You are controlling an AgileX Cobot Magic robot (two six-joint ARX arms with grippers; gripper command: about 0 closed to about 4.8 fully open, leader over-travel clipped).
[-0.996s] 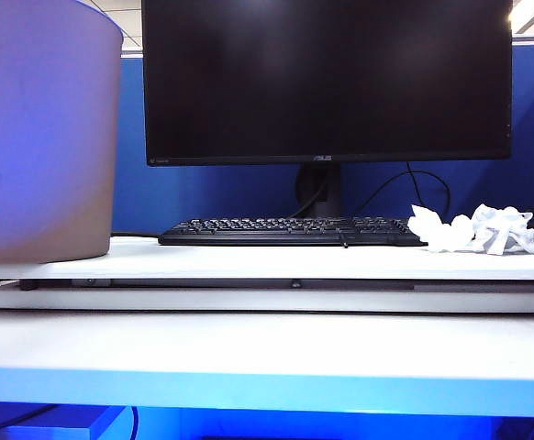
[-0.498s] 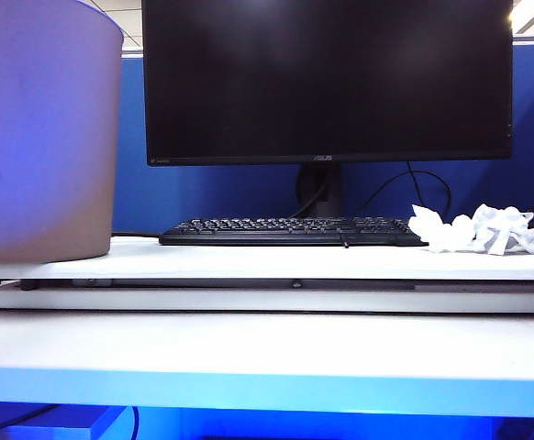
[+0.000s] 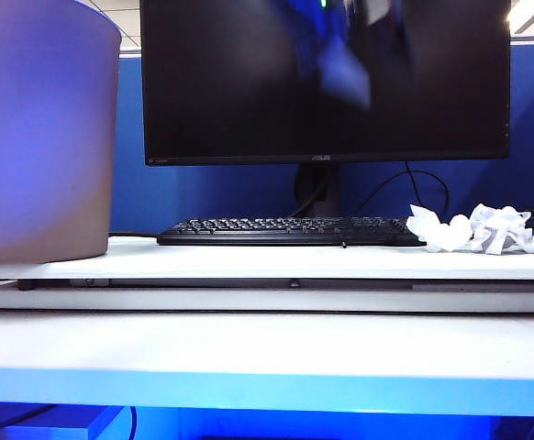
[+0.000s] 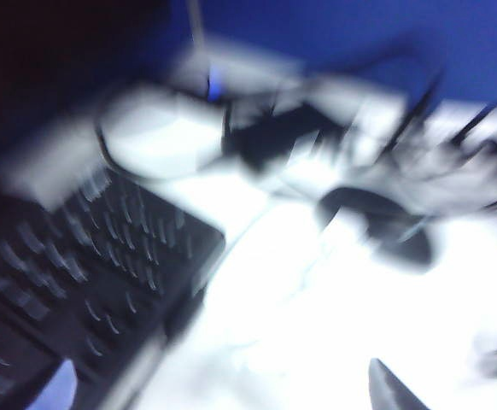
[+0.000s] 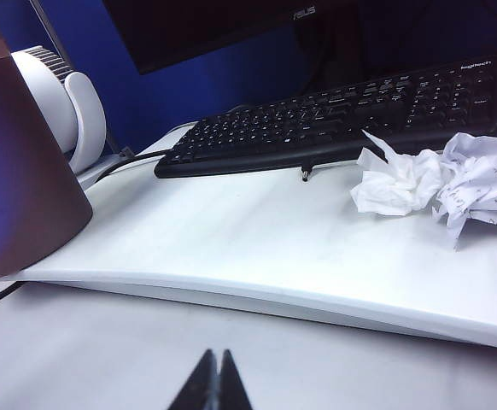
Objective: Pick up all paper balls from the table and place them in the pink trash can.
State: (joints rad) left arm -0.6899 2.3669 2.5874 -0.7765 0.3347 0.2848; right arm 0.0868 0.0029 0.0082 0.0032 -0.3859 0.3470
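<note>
A blue partition wall backs the white counter (image 3: 267, 344) with its thin raised white board. On the board's left end stands the large round dusty-pink plastic trash can (image 3: 42, 128); a black monitor (image 3: 327, 82) and black keyboard (image 3: 290, 231) sit mid-board. Two white crumpled paper balls (image 5: 441, 181) lie touching beside the keyboard's right end. The right gripper (image 5: 213, 384), low over the counter's near edge, has its fingers closed together, empty. The left gripper (image 4: 389, 389) shows two blurred fingertips above the cluttered counter; its fingers are open
</note>
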